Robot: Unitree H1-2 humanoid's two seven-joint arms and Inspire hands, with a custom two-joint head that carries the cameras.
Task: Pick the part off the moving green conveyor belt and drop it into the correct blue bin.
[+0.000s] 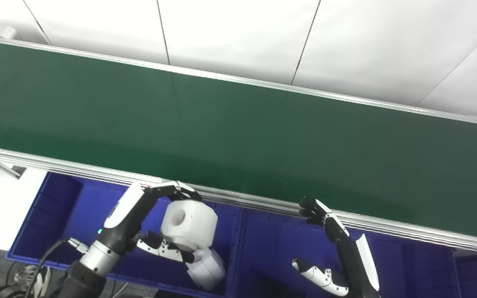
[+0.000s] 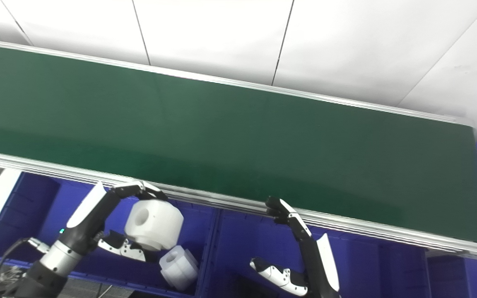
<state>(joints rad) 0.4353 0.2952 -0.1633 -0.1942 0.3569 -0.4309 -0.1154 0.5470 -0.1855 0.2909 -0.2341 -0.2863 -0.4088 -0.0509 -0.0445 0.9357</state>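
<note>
My left hand (image 1: 155,223) is shut on a white faceted part with a round hole (image 1: 189,225), fingers over its top and thumb under it. It holds the part above the left blue bin (image 1: 60,215), just in front of the belt's near rail. A second white part of the same kind (image 1: 207,269) lies in that bin below it. The green conveyor belt (image 1: 238,136) carries nothing in view. My right hand (image 1: 325,248) is open and empty above the middle blue bin (image 1: 271,244), fingertips near the rail.
The belt's aluminium near rail (image 1: 263,203) runs just above both hands. A further blue bin (image 1: 429,269) sits at the right. White wall panels stand beyond the belt. A cable (image 1: 44,256) hangs by my left forearm.
</note>
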